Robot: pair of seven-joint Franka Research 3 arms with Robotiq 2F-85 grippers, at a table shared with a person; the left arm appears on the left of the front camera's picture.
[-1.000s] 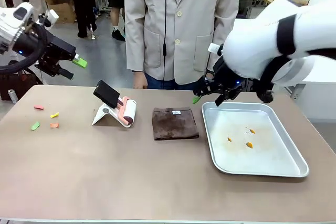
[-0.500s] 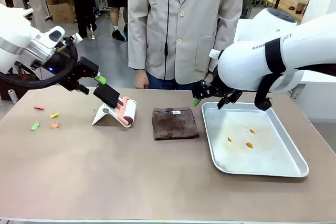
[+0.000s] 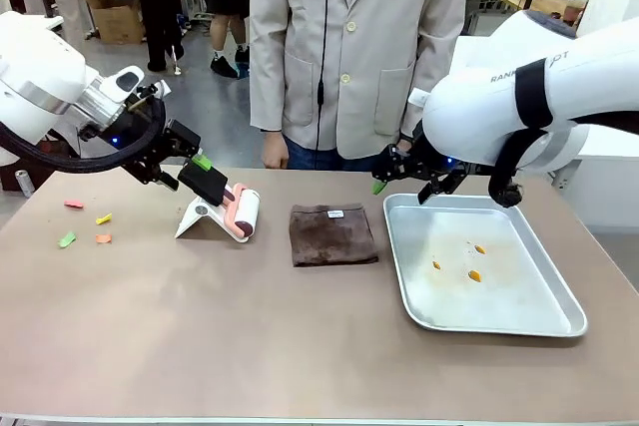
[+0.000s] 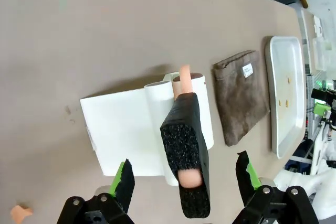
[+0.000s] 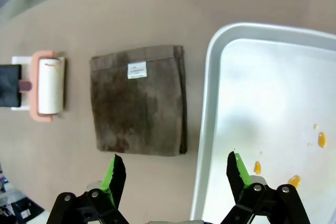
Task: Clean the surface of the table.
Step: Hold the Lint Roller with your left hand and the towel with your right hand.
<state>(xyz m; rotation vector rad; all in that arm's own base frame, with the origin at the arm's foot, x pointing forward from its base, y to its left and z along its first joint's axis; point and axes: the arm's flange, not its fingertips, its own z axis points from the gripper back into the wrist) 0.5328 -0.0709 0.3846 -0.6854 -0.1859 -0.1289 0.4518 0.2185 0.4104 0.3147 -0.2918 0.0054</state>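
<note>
The table (image 3: pixel 200 346) is seen spreading across the lower two thirds of the front view, its brownish top cut off at both sides, with its near edge just in view at the bottom.

The left tool (image 3: pixel 192 161) is held at the upper left of that view, just above the black handle of a lint roller (image 3: pixel 240 212). Only one green pad can be made out there; the other finger shows black to the left of the handle. In the left wrist view the left tool (image 4: pixel 184 165) is shown spread wide, with the handle (image 4: pixel 185 174) between the fingers and a gap on each side. The white stand (image 4: pixel 121 135) is partly covered by the handle. A pinkish scrap (image 4: pixel 20 213) is cut off at the lower left corner.

The right tool (image 3: pixel 401 185) is found right of centre, over the far-left corner of a metal tray (image 3: pixel 499 326), partly masked by its own arm. In the right wrist view the right tool (image 5: pixel 176 162) is released, with nothing between the fingers. The tray (image 5: pixel 262 103) is cut off at the right edge. Orange bits (image 5: pixel 320 139) are seen in it. The print on the label of the brown cloth (image 5: pixel 139 100) is too small to be read.

Small coloured scraps (image 3: pixel 85 223) are scattered at the left of the table. A person (image 3: pixel 354 47) is seen standing behind it, cut off at the top.
</note>
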